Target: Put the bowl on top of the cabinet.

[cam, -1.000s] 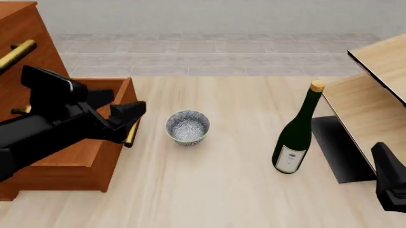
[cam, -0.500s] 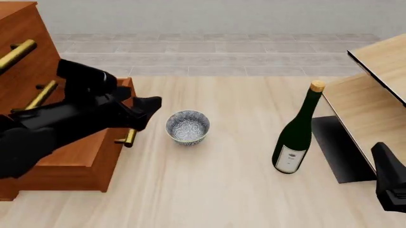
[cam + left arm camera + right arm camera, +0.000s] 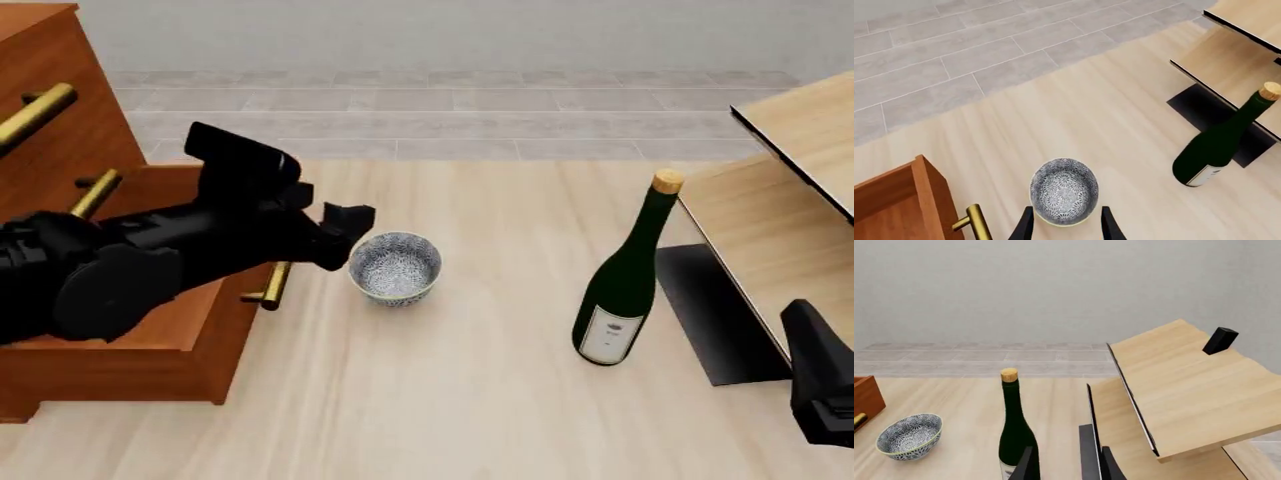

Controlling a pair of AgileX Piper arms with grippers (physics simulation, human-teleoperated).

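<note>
Pale wood-grain counter (image 3: 481, 400), speckled round bowl (image 3: 395, 267) resting beside the reddish-brown cabinet (image 3: 80, 200).
Left hand (image 3: 1065, 227), fingers apart, flanks the bowl; right hand (image 3: 1066, 465) apart.

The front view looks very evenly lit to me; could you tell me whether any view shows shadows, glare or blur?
Front view: sharp, flat light, only a faint soft shadow under the bowl and wine bottle. Left wrist view: crisp, no blur, no glare on the bowl. Right wrist view: equally sharp, a dim sheen on the bottle glass.
</note>
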